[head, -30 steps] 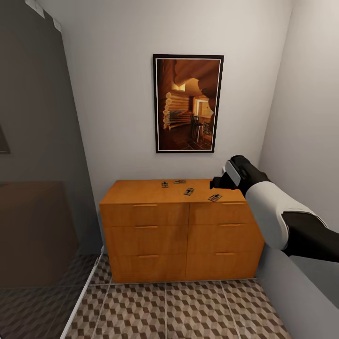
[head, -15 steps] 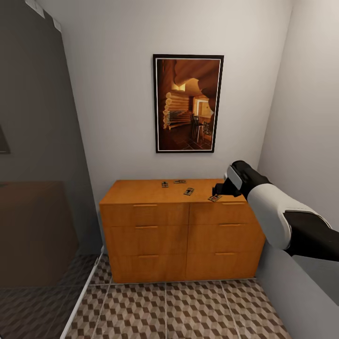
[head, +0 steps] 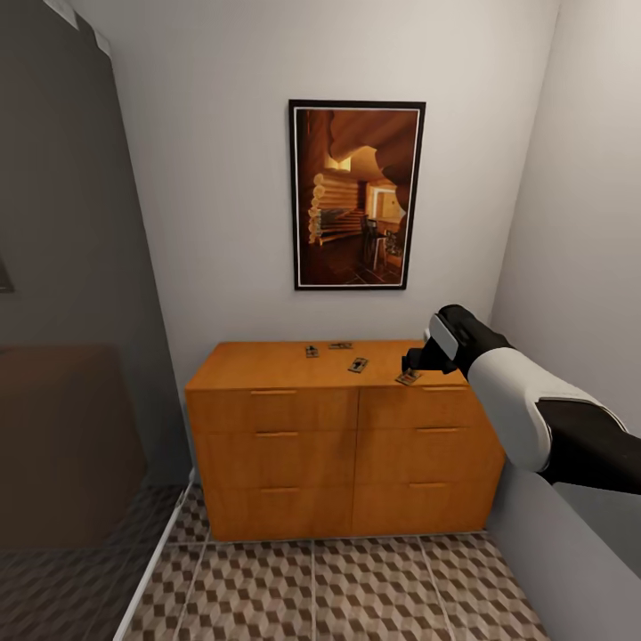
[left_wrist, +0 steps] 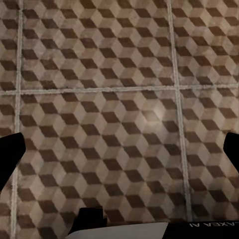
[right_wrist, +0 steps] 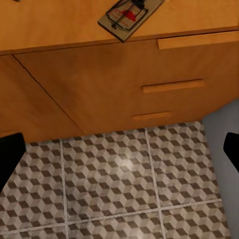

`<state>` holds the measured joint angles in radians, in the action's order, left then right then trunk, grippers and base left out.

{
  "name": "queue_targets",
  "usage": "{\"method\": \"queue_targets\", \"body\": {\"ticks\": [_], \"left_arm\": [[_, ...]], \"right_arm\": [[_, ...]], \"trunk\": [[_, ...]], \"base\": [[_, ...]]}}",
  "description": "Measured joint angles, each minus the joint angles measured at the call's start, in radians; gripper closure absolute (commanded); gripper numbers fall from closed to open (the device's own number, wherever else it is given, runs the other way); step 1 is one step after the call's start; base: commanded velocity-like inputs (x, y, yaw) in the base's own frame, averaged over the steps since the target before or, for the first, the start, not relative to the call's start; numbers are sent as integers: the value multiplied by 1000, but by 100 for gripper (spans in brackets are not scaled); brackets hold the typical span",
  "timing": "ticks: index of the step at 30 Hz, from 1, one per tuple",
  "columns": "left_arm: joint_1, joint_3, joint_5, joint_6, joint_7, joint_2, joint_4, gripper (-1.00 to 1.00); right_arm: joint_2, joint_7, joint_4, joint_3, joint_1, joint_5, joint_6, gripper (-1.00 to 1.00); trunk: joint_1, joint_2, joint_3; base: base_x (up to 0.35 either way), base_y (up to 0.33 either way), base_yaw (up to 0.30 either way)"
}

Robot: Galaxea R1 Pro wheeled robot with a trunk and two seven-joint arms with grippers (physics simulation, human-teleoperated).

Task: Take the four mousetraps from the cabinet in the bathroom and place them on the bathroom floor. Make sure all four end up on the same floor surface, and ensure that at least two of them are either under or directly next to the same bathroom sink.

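Observation:
The orange-brown cabinet stands against the back wall with four mousetraps on its flat top. Two mousetraps lie near the back, one sits mid-top, and one rests at the front right edge. My right gripper hovers over the floor, short of that front trap, open, fingers wide apart and holding nothing. My left gripper is open over the cube-patterned bathroom floor. The sink is out of view.
A framed cabin picture hangs above the cabinet. A white wall runs close along the right, beside my right arm. A dark grey panel with a white floor strip bounds the left.
My right gripper has come down but is still short of the front right mousetrap. The head view has shifted a little.

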<state>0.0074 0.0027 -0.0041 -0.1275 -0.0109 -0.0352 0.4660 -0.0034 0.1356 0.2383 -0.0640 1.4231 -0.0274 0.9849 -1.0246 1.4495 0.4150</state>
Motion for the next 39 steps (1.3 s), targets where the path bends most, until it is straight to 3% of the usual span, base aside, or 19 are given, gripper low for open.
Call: {"method": "queue_targets", "body": {"ticks": [26, 39], "left_arm": [[0, 0, 0, 0, 0, 0, -1, -100], [0, 0, 0, 0, 0, 0, 0, -100]], "right_arm": [[1, 0, 0, 1, -2, 0, -1, -100], [-1, -1, 0, 0, -2, 0, -2, -100]], "trunk": [[0, 0, 0], [0, 0, 0]], "base": [[255, 0, 0], [60, -2, 0]]}}
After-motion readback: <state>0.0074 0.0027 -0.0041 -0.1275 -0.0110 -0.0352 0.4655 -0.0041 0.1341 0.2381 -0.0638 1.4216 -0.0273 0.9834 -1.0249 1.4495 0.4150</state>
